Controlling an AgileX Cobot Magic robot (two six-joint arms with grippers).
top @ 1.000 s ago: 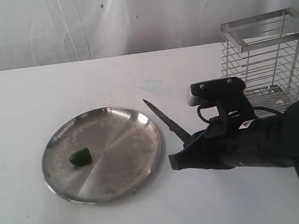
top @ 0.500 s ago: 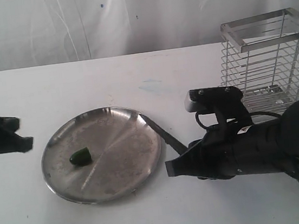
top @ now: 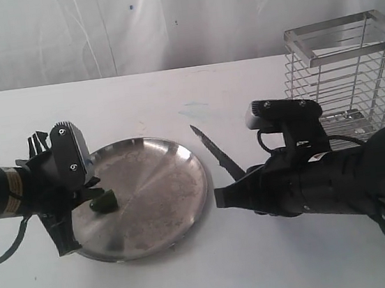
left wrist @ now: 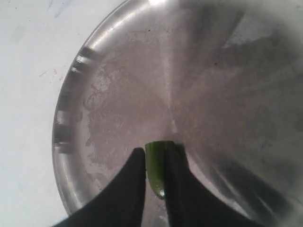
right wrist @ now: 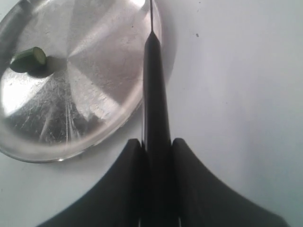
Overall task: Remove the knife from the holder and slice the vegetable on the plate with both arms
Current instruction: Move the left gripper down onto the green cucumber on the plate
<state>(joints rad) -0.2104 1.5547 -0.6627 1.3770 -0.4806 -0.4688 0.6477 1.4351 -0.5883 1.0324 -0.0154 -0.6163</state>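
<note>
Just above the stubby green vegetable (left wrist: 155,168) on the scuffed round steel plate (top: 177,188), the left gripper (left wrist: 155,152) sits close — not yet pinching. The right gripper (right wrist: 157,146) pinches the knife (right wrist: 154,85) by its slim black handle.

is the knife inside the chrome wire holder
No, the right pincer grips the slim dark knife, outside the boxy chrome wire holder.

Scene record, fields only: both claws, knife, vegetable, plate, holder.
left claw: fingers just above the vegetable; no grip yet
right claw: shut on the knife handle
knife: out of the holder, blade beside the plate rim, clear of the vegetable
vegetable: one chunk, lying on the plate
holder: upright, right of the plate
</note>
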